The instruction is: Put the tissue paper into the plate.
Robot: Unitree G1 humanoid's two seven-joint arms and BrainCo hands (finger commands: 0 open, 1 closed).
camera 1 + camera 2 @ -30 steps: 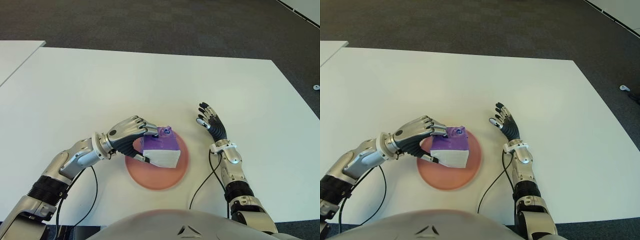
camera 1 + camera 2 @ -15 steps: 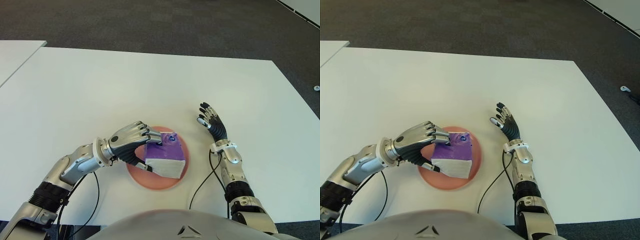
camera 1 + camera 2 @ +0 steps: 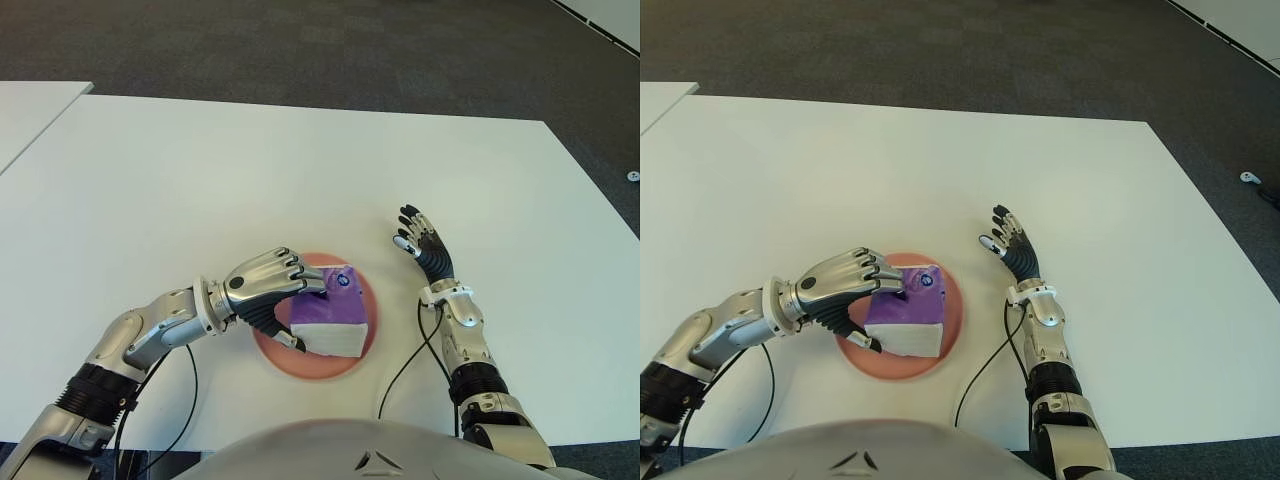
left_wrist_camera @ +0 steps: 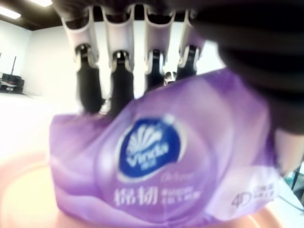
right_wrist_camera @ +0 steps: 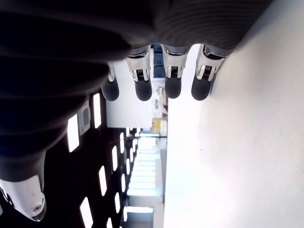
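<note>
Left hand has come down and pulled in toward the robot since a second ago, carrying the tissue paper pack with it. Pack sat high and tilted over the plate before; now it's lower and sits inside the plate's rim, purple top up, white face toward the robot. Can't tell whether its base is fully seated on the plate or a hair above.

Grip loosening: fingers curled over the pack's top and far side, thumb on the near side, still around it. Left wrist view confirms it, four fingertips behind the purple wrapper with the blue round logo facing the camera, pink plate surface beneath.

Plate hasn't shifted on the white table; it's directly under and just right of the left hand.

Right hand same as before: well right of the plate, apart from it, fingers extended and loosely spread, holding nothing.
</note>
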